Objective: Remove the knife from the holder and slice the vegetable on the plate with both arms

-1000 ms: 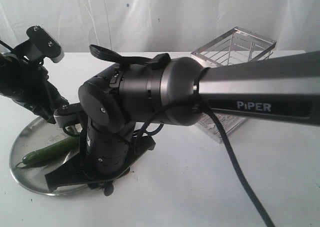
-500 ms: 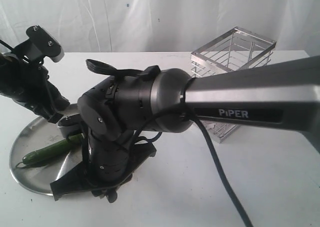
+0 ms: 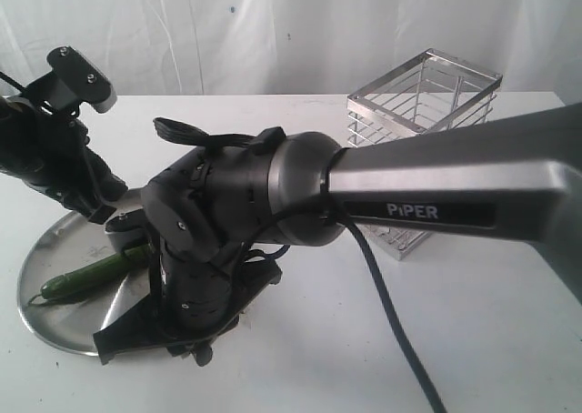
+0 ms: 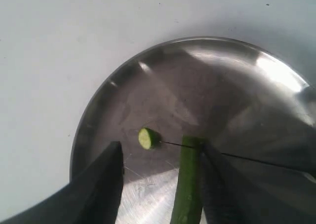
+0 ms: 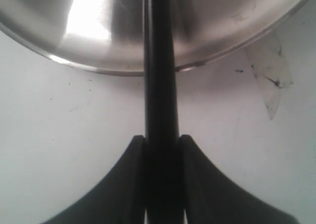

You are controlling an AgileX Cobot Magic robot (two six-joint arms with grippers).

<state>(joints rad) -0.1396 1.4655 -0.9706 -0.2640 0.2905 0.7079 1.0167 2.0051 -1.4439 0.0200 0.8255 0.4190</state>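
1. Your right gripper is clamped on the knife: in the right wrist view both fingers press flat against the black handle, with no gap on either side.
2. From that grip the knife runs straight out over the rim of the plate, so the handle bridges the white table and the steel edge.
3. In the left wrist view you see the blade only edge-on, as a thin dark line meeting the cut end of the vegetable.
4. A small cut slice lies on the plate just beside that cut end, its pale green face showing, touching the blade line.
5. Your left gripper stands open around the vegetable: one finger is well off to one side with bare plate between it and the vegetable, the other sits close against the opposite side. You cannot tell whether that nearer finger actually touches it.
6. In the exterior view the vegetable lies slanted on the left half of the plate, its stem end toward the rim.
7. The right arm, marked "PiPER", reaches across the middle and hides the knife and the near plate edge.
8. The holder stands upright behind, well apart from the plate.
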